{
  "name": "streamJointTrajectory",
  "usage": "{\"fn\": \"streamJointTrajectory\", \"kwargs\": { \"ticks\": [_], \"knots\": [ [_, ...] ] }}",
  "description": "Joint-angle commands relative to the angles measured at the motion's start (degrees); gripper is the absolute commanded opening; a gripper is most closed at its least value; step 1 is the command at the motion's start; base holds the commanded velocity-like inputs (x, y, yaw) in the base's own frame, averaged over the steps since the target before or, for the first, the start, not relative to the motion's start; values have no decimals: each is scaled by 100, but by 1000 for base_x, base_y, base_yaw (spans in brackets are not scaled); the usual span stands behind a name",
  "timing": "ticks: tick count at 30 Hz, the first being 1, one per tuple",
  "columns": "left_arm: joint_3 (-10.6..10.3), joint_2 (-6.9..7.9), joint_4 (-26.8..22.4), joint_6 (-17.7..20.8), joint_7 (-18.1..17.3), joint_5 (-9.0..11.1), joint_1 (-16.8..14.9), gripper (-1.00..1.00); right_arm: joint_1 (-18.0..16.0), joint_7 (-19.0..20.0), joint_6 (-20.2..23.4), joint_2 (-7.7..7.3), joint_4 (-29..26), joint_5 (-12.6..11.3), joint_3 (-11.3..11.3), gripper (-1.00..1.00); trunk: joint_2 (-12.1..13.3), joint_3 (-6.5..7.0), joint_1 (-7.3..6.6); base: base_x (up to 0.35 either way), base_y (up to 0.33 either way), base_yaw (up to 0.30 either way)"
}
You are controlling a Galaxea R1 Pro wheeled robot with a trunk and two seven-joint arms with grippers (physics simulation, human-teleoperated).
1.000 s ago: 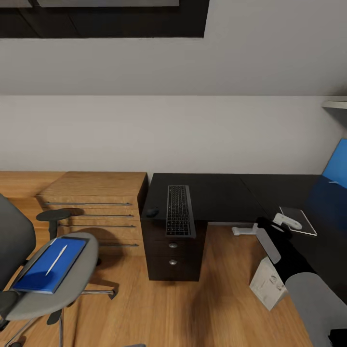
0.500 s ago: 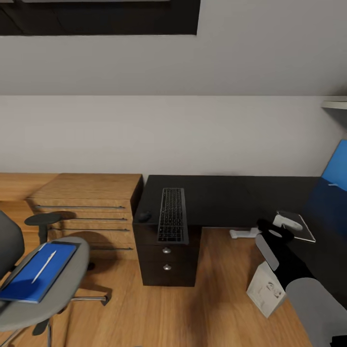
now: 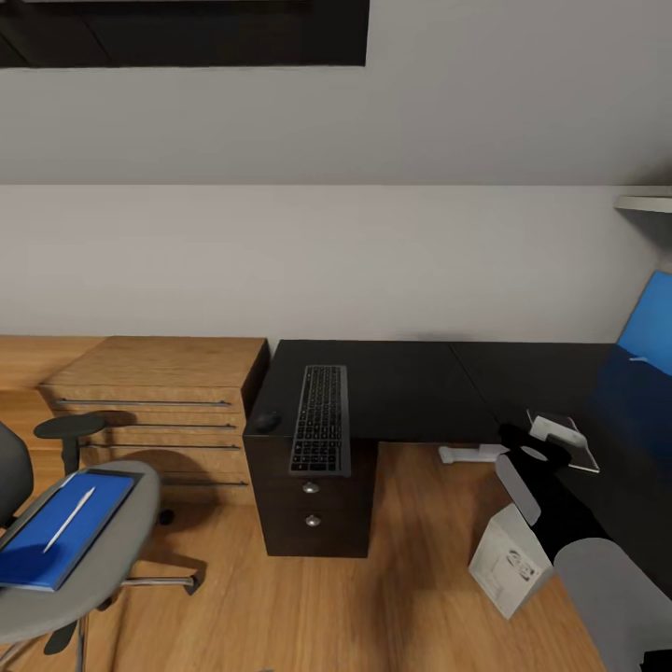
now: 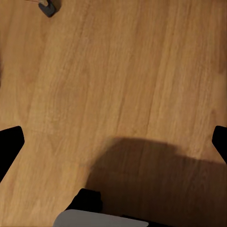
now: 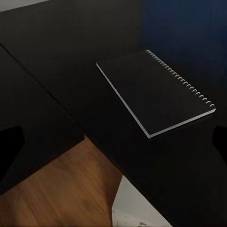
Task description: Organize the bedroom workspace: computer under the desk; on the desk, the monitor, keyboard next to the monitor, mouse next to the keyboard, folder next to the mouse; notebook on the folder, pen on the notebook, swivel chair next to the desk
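While the folder lies on the chair seat, the scene reads as follows.

Folder: the folder (image 3: 58, 528) is flat, bright blue with a paler edge, lying on the grey seat of the swivel chair (image 3: 117, 551) at the head view's lower left.
Pen: the pen (image 3: 69, 518) is a thin white stick lying slantwise on top of the folder.
Keyboard: the keyboard (image 3: 320, 431) is long and black, lying on the bench (image 3: 411, 387) with its near end at the front edge above the drawers.
Mouse: the mouse (image 3: 267, 422) is small and dark, just beside the keyboard near the bench's left edge.
Notebook: the notebook (image 5: 155, 91) has a dark cover, a wire spine and white page edges, and lies flat near the bench's inner edge.
Open room: bare wood floor (image 4: 118, 85) spreads between the chair and the bench's drawers; the black top behind the keyboard is bare.
Oak drawer unit: the drawer unit (image 3: 159, 411) stands against the bench's left side.
Cut off: the chair's back and base run out of the picture; a white boxy thing under the bench's right wing is half hidden by the right arm.
Jaws: in each wrist view only dark finger edges show at the picture's sides, so both sets stand apart, holding nothing.
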Motion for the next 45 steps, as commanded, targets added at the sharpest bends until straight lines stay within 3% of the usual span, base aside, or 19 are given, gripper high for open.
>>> {"fn": "streamJointTrajectory", "kwargs": {
  "ticks": [1, 18, 34, 39, 40, 42, 45],
  "knots": [
    [-28, 4, -9, 15, 45, 26, -5, 100, -4, -44, 40, -9, -6, -20, 30, 100, -3, -6, 0, 4, -16, 0],
    [-27, 5, -9, 16, 45, 27, -5, 100, -4, -43, 37, -10, 5, -14, 29, 100, -3, -6, 0, 19, -4, 0],
    [-27, 5, -1, 17, 37, 35, -5, 100, -4, -95, 5, -20, 5, -29, 21, 100, -3, -6, 0, 272, -71, 0],
    [-20, 9, 0, 20, 33, 51, -5, 100, -4, -93, 3, -97, 19, -33, 13, 100, -3, -6, 0, 157, -96, -47],
    [-14, 12, 0, 17, 35, 59, -5, 100, -4, -85, -2, -179, 66, -44, -17, 100, -3, -6, 0, 22, -14, -230],
    [-16, 13, 0, 17, 36, 60, -5, 100, -4, -78, -4, -199, 75, -43, -60, 100, -3, -6, 0, 16, -10, -241],
    [-18, 7, 0, 17, 36, 62, -5, 100, -4, -51, -6, -236, 126, -40, -341, 100, -3, -6, 0, 5, -3, -259]
  ]
}}
